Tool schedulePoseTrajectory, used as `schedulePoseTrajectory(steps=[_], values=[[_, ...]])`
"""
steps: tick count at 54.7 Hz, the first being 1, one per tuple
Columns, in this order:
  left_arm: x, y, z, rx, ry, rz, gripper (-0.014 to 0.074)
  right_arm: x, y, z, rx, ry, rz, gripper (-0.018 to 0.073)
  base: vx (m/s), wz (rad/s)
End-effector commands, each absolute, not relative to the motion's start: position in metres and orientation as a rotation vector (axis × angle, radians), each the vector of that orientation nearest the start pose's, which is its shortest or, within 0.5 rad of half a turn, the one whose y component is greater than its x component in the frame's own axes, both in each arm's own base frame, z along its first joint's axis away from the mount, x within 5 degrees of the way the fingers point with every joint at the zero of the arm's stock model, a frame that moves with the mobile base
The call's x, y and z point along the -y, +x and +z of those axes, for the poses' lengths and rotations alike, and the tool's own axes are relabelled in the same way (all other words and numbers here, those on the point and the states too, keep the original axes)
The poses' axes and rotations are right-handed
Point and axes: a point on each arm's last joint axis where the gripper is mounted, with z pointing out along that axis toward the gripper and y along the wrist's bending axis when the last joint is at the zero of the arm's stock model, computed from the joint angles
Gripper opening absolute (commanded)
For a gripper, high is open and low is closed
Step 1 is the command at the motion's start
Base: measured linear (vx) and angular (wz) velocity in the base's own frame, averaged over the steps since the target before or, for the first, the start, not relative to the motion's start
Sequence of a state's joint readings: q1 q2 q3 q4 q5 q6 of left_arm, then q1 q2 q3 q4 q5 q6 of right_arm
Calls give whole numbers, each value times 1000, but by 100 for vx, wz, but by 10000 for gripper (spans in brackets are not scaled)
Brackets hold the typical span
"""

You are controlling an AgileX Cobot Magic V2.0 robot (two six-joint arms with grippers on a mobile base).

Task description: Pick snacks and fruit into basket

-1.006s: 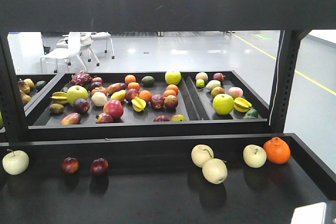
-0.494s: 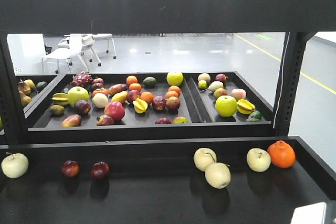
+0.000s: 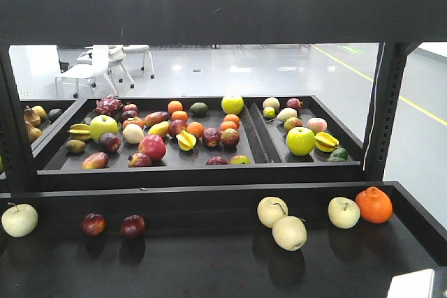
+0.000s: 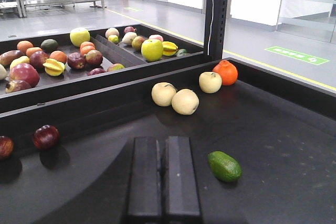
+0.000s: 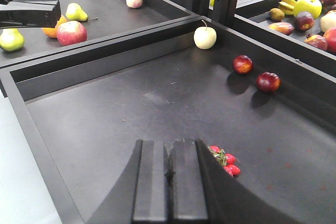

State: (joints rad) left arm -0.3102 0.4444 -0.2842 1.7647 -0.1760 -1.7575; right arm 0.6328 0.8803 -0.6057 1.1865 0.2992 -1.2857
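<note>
So, both pincers are pressed together with nothing in them. The left pincer (image 4: 161, 141) hangs over the black tray (image 4: 294, 145), and the green fruit (image 4: 224, 166) lies just to its right, not touching. The right pincer (image 5: 169, 143) has some red berries (image 5: 224, 162) poking out right beside it on its right, and I can't tell if they're in a pouch.
</note>
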Motion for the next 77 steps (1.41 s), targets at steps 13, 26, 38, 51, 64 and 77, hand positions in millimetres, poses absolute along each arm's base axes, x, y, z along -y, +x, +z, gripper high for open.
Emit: schedulePoseTrajectory(steps=[13,26,38,51,64,77], values=[[44,95,283,-1616,406,-325,3,-127,135,327,-1657,-829,606,-8,0,0],[43,96,285,-1632,305,-394,3,-127,135,327,-1657,-829,606,-8,0,0],[40,109,313,-1597,207,-365,3,-127,135,327,-1657,-832,608,-8,0,0],[57,160,322,-1727,226,-358,3,-127,135,327,-1656,-833,608,-8,0,0],[79,223,315,-1869,272,-352,4,-127,135,327,-1656,-833,608,-8,0,0],[100,275,303,-1956,309,-385,12,-128,135,327,-1657,-837,611,-8,0,0]])
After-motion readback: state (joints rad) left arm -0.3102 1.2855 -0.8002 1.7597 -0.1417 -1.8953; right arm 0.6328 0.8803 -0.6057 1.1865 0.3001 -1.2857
